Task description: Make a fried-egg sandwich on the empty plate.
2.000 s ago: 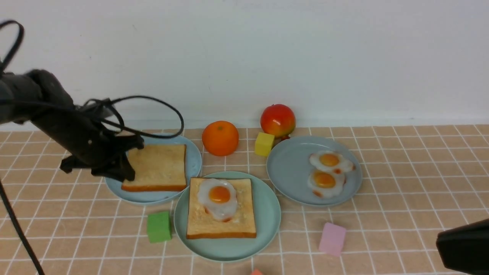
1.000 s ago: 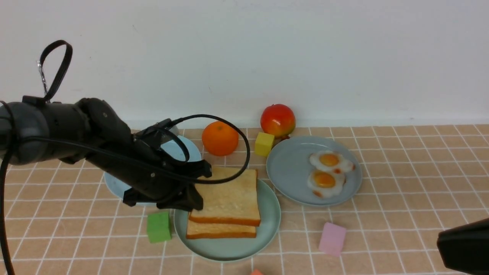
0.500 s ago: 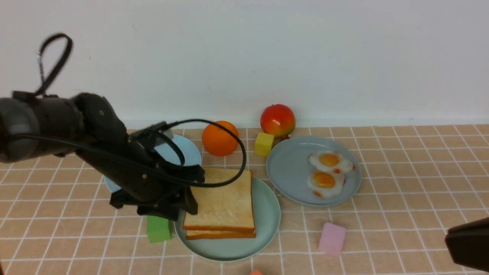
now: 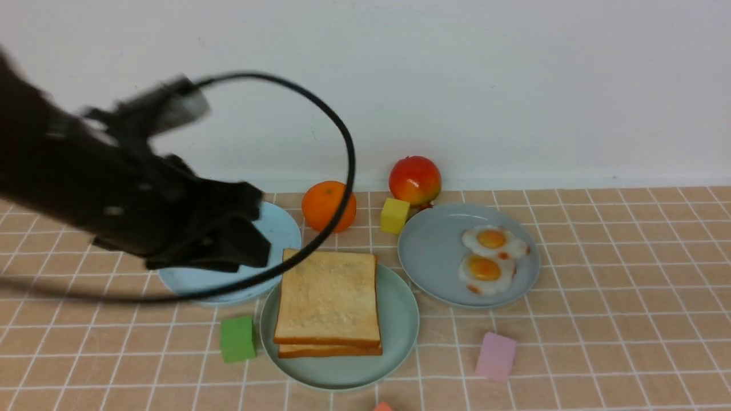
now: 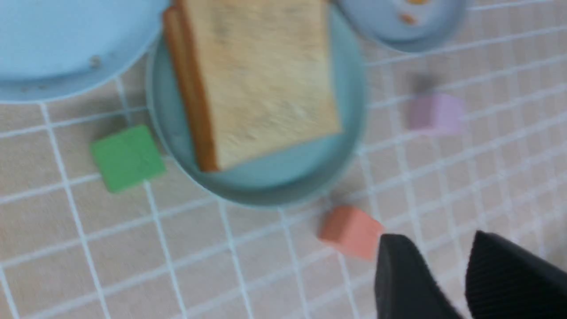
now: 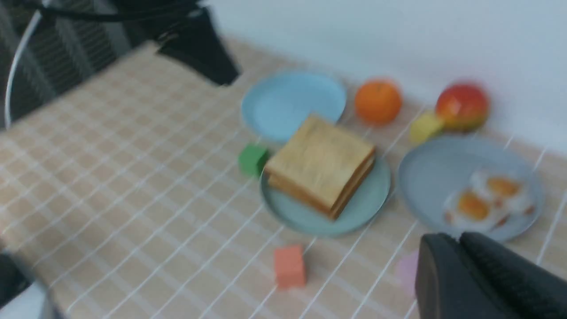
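On the mint-green plate (image 4: pixel 400 319) at the front centre of the tiled peach tablecloth (image 4: pixel 628 285), two toast slices lie stacked. The top slice (image 4: pixel 328 297) sits almost squarely over the bottom slice (image 4: pixel 331 350), of which only the front crust edge shows; what lies between them is hidden. The left gripper (image 4: pixel 264 229) hangs blurred above the pale sky-blue plate (image 4: pixel 282 231), just left of the sandwich and clear of the toast. Its fingers are spread apart with nothing between them, and a black cable (image 4: pixel 342 131) loops over it. The sky-blue plate sits behind and to the left of the mint-green one, their rims close together. To the right, a grey-blue plate (image 4: pixel 434 257) carries two fried eggs, one (image 4: pixel 494 241) behind the other (image 4: pixel 485 268), touching. Along the wall stand an orange (image 4: pixel 322 205), a yellow cube (image 4: pixel 395 215) and a red apple (image 4: pixel 415 180). A green cube (image 4: pixel 237 339) rests just beside the mint-green plate's left rim, a pink cube (image 4: pixel 495 357) lies to its front right, and a coral cube (image 4: pixel 384 407) peeks in at the front edge. The right gripper (image 6: pixel 458 241) appears only in its own wrist view, its fingers pressed together and empty, well apart from the plates.
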`<state>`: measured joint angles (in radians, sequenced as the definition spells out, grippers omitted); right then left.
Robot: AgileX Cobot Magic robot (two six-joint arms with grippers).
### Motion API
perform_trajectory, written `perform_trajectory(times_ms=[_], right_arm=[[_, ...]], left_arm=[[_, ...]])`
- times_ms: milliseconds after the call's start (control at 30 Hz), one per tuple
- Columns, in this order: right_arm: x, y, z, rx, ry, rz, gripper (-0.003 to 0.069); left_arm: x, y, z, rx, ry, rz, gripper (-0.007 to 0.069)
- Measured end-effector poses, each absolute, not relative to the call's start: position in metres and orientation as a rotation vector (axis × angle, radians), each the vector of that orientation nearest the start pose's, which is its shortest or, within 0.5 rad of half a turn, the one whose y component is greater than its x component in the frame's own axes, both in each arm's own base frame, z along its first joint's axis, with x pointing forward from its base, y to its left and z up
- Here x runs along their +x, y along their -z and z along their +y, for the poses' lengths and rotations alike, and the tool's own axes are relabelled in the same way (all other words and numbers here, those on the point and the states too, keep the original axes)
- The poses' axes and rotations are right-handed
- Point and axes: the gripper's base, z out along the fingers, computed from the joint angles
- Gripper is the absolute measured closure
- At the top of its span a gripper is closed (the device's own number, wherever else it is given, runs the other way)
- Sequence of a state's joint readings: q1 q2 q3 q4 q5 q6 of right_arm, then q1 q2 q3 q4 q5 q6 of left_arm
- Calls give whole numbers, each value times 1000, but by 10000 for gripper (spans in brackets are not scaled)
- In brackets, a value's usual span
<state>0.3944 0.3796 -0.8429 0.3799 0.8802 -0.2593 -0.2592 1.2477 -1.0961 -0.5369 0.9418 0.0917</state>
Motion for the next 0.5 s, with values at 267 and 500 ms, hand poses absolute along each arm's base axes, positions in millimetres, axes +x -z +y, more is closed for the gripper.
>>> perform_trajectory(times_ms=[267,500], right_arm=[[-15,-339,19,-450,-591,1668,576],[-24,-325,15,-398,-629,1664,573]], left_arm=[[109,-349,-75,275,844,2453,568],[15,-326,-54,240,935,2303,638]])
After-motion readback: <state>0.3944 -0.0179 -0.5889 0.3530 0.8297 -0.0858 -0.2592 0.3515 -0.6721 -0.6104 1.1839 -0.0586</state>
